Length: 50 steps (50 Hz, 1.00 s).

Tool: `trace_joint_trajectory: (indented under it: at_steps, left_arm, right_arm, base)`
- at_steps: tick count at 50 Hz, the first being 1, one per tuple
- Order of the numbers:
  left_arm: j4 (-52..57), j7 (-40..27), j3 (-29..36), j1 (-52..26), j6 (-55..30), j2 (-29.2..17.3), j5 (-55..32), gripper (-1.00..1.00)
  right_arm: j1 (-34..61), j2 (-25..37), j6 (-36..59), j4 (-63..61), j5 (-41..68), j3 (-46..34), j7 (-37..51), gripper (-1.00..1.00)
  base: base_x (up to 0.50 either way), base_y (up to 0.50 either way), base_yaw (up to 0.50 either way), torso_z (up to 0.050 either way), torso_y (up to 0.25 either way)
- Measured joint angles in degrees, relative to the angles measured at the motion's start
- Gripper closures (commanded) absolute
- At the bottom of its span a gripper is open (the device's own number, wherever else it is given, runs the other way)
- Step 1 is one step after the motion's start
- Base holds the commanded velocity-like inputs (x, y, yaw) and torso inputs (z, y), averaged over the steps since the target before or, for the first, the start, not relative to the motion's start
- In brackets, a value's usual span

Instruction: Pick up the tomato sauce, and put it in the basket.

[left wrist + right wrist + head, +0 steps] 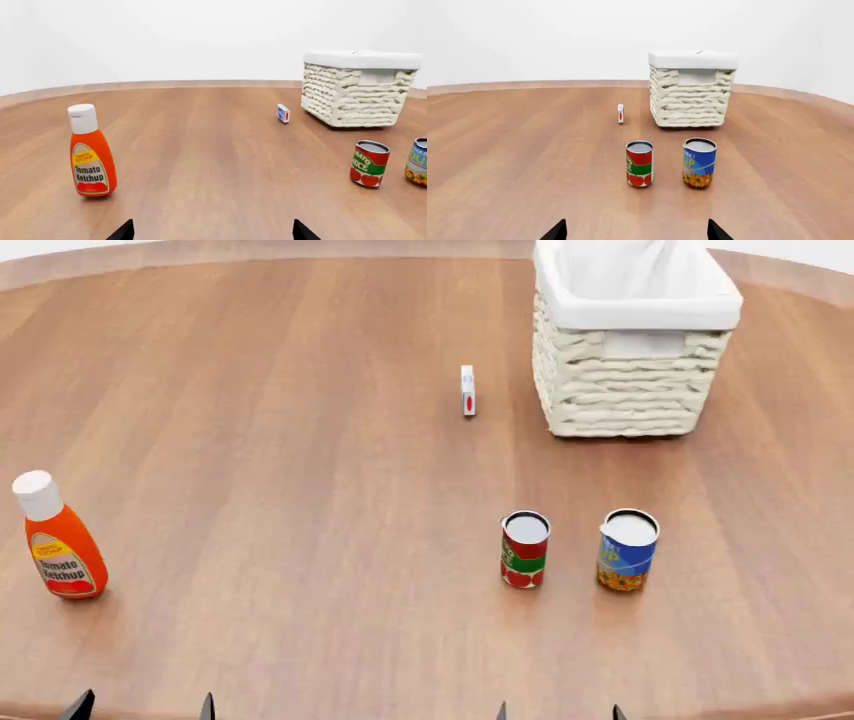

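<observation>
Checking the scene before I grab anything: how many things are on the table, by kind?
Cans: 2, tomato sauce and blue can
Bottles: 1, ketchup bottle
Baskets: 1, basket
Small boxes: 1, small box
Total: 5

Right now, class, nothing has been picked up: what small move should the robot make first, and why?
Probably ease the right end effector forward toward the tomato sauce. Both end effectors look open and empty, the can stands upright almost straight ahead of the right one, and the blue-and-yellow can stands apart beside it. The basket waits farther back.
</observation>
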<state>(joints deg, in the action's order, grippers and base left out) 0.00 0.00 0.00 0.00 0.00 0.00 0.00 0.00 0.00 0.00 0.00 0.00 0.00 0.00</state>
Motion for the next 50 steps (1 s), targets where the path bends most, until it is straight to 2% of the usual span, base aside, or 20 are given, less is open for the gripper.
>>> trace_joint_trajectory:
  at_steps: [9, 18, 36, 50]
  left_arm:
    - [3.1, -1.8, 0.8, 1.3, -0.1, -0.8, 0.8, -1.0]
    - [11.2, -3.0, 2.3, 3.4, -3.0, -2.2, 0.2, -1.0]
    - [29.0, -5.2, 2.5, 7.3, -9.4, -5.5, -0.9, -1.0]
    - [42.9, -6.0, 1.6, 8.9, -17.5, -7.6, -3.5, -1.0]
  right_arm:
    - [-0.7, 0.9, -0.1, -1.6, 0.3, -1.4, 1.1, -1.0]
    - [-1.5, 2.2, 2.4, -6.2, 1.0, -2.7, 2.6, -1.0]
    - [-6.0, 5.3, 10.9, -26.3, 2.7, -4.3, 4.6, -1.0]
    - [-9.3, 7.2, 18.4, -41.5, 3.9, -4.4, 6.4, -1.0]
  base:
    - [0.0, 0.0, 0.0, 0.0, 0.0]
    - [0.0, 0.0, 0.0, 0.0, 0.0]
    - [0.0, 0.0, 0.0, 0.0, 0.0]
    - [0.0, 0.0, 0.0, 0.0, 0.0]
